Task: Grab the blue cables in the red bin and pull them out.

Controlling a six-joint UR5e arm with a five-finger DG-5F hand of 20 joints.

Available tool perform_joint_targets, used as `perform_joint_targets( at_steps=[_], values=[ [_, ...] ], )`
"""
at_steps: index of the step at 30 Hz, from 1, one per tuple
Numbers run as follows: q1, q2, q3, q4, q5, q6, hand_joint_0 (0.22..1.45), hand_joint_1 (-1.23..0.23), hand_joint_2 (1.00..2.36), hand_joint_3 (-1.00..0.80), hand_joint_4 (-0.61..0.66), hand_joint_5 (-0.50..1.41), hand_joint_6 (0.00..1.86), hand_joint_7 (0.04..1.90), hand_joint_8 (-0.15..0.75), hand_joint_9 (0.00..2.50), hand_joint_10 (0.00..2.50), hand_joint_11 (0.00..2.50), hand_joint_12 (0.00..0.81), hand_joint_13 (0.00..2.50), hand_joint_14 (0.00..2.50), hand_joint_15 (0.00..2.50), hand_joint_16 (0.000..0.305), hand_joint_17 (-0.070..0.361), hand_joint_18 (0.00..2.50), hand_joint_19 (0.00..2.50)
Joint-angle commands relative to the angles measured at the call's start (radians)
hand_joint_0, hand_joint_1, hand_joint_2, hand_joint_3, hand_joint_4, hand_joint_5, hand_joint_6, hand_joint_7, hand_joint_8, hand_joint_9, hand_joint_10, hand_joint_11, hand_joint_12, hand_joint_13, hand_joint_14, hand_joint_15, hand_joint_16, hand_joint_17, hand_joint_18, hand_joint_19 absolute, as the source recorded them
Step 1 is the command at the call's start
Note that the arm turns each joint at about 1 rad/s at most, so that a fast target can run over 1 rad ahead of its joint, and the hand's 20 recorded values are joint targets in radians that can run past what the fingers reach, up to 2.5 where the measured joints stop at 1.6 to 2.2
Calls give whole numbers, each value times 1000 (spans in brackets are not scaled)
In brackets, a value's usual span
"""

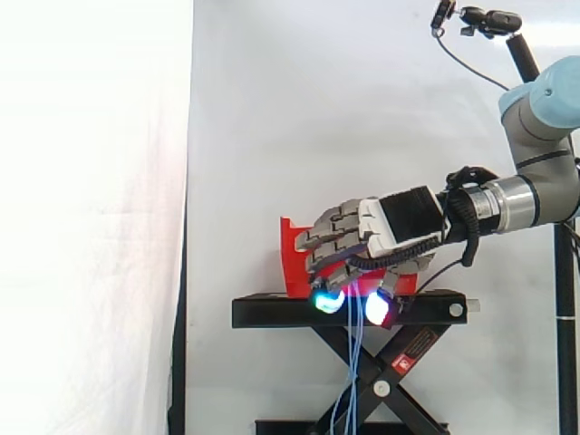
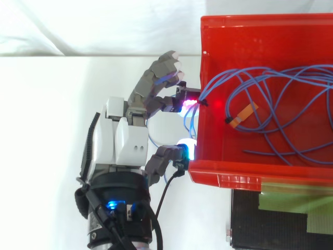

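Note:
The red bin (image 2: 250, 23) stands on a black stand (image 1: 272, 313). Inside it lie tangled thin blue cables (image 2: 270, 88), one carrying a small orange tag (image 2: 243, 114). A bundle of them climbs over the bin's rim and runs between the curled fingers of my hand (image 2: 125, 140). The hand (image 1: 399, 222) sits just outside the bin's wall, palm toward it, shut on the cables. In the side view the blue cables (image 1: 352, 362) hang down from between the glowing fingertips, past the stand's front.
The stand's scissor legs (image 1: 399, 372) lie below the hand. A black pole (image 1: 566, 317) rises at the right edge, with a white curtain behind. Part of the black stand top (image 2: 276, 229) shows beside the bin.

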Motion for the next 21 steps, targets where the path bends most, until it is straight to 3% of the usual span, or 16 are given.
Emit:
perform_joint_targets(
  at_steps=[1, 21],
  values=[
    [0, 0, 1, 1, 0, -3, 768, -944, 1000, -1000, 76, 854, 8, 724, 221, 664, 19, 500, 314, 480, 14, 352, 43, 96, 486, 594],
    [1, 0, 0, -2, 0, -9, 778, -944, 1000, -1000, 93, 902, 8, 753, 218, 700, 19, 505, 311, 511, 15, 365, 42, 95, 504, 602]
  ],
)
